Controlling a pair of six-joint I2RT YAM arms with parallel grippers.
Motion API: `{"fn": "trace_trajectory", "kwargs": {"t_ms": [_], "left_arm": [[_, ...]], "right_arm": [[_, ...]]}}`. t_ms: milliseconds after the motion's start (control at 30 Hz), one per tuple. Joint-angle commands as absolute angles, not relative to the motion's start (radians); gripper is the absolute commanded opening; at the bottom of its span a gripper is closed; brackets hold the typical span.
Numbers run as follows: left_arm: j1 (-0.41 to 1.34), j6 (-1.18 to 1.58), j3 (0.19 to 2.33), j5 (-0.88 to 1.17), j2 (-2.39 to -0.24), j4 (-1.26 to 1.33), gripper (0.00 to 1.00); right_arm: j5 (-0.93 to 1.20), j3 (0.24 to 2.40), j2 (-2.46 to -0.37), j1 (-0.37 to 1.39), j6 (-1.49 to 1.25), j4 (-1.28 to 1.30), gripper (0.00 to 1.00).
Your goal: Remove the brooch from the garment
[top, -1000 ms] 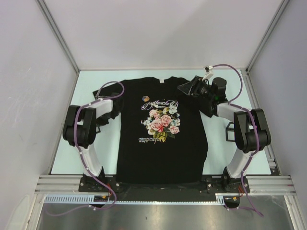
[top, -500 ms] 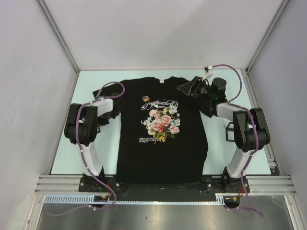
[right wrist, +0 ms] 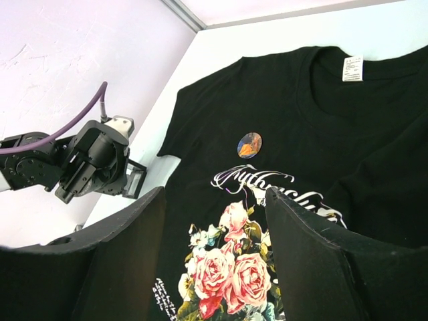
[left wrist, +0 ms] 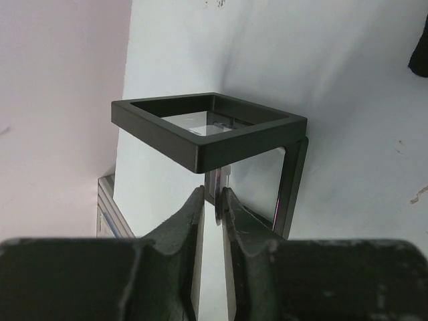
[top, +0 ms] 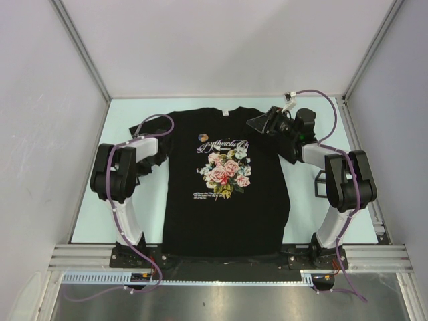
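The black T-shirt [top: 224,180] lies flat on the pale table [top: 301,214], collar toward 12 o'clock. The small round brooch [top: 202,138] is pinned on the chest, just above the white lettering and at 11 o'clock from the rose print. The right gripper [top: 259,124] hovers over the shirt's shoulder with its fingers spread wide and empty; the brooch is at its 8 o'clock, well apart. The left gripper [top: 158,159] sits by the other sleeve, fingers nearly pressed together with nothing between them. The brooch is at its 2 o'clock.
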State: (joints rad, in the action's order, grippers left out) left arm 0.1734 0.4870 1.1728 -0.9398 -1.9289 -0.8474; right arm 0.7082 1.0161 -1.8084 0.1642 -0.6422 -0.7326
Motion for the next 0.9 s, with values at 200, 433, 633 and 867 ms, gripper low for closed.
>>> {"fn": "trace_trajectory", "kwargs": {"t_ms": [200, 433, 633, 867], "left_arm": [[0.175, 0.483, 1.178, -0.960, -1.813, -0.887, 0.36], [0.219, 0.477, 1.216, -0.838, -1.648, -0.937, 0.57], [0.345, 0.456, 1.338, -0.455, -1.493, -0.721, 0.62], [0.399, 0.491, 1.382, -0.065, -1.636, -0.198, 0.64]], "right_arm": [[0.718, 1.052, -1.816, 0.170, -0.650, -0.795, 0.66], [0.684, 1.055, -1.818, 0.179, -0.626, -0.773, 0.66], [0.580, 1.098, -1.827, 0.205, -0.554, -0.599, 0.66], [0.430, 1.181, -1.882, 0.291, -0.522, -0.439, 0.61]]}}
